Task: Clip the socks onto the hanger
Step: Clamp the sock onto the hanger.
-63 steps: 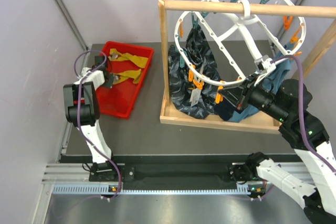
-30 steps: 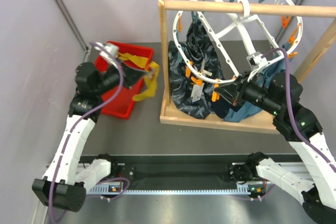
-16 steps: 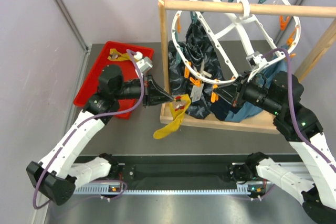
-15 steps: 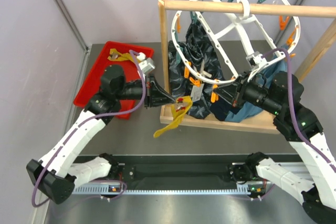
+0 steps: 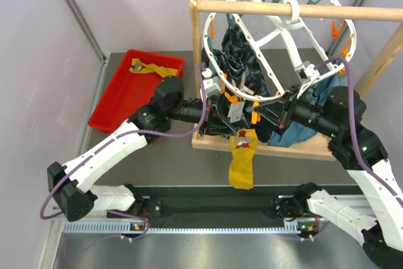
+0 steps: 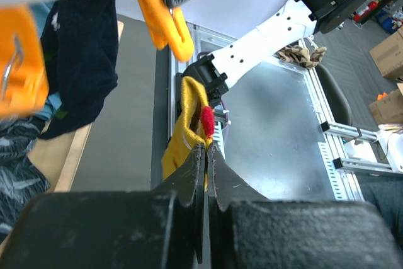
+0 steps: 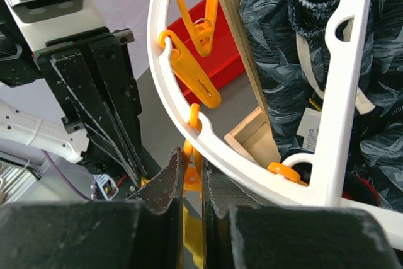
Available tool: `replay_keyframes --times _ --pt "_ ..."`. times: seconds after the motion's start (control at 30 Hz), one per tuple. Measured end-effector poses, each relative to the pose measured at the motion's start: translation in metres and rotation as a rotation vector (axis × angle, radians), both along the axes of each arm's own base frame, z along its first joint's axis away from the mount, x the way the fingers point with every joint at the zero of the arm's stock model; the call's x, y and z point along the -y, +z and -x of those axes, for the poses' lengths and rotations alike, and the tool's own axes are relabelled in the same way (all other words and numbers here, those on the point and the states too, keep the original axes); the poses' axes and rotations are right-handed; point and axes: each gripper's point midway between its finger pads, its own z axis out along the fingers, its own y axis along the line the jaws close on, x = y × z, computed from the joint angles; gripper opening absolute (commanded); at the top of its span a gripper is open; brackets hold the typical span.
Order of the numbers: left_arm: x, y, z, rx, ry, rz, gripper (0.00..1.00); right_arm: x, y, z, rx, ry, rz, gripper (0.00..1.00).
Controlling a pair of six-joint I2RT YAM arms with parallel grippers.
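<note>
Seen from above, the left end effector point(image 5: 241, 138) is pinched on the top of a mustard-yellow sock point(image 5: 241, 169) just under the near rim of the white hanger point(image 5: 296, 26). The sock hangs limp over the bench point(image 5: 176, 168) with its long axis running 12 to 6 o'clock, and the right end effector point(image 5: 284, 106) meets the rim at the sock's 2 o'clock. In the left wrist view the fingers point(image 6: 189, 174) are closed to a sliver on the sock's red-marked edge, the sock stretching away toward 12 o'clock. In the right wrist view the end effector is clamped on an orange peg point(image 7: 191, 177) that hangs from the hanger's rim, lengthwise toward 6 o'clock.
</note>
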Motion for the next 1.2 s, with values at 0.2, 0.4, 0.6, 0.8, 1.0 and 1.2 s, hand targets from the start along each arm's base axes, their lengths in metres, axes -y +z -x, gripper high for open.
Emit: replay_keyframes --times 0.2,0.4,0.6,0.8,1.0,1.2 --pt "0.01 0.006 -0.003 0.019 -0.008 0.011 0.0 -0.001 0.005 0.005 0.017 0.025 -0.014 0.0" --pt "0.013 0.013 -0.006 0.043 -0.006 0.026 0.0 -0.003 0.008 0.011 0.026 0.05 -0.024 0.0" --pt "0.015 0.019 -0.007 0.057 -0.004 0.039 0.0 -0.003 0.009 0.012 0.028 0.054 -0.028 0.0" --pt "0.017 0.022 -0.008 0.066 -0.007 0.05 0.0 -0.004 0.009 0.012 0.027 0.055 -0.028 0.0" --pt "0.017 0.026 -0.005 0.074 -0.018 0.059 0.0 -0.003 0.009 0.012 0.031 0.056 -0.03 0.0" --pt "0.018 0.029 -0.005 0.085 -0.02 0.071 0.0 -0.004 0.008 0.013 0.032 0.058 -0.034 0.0"
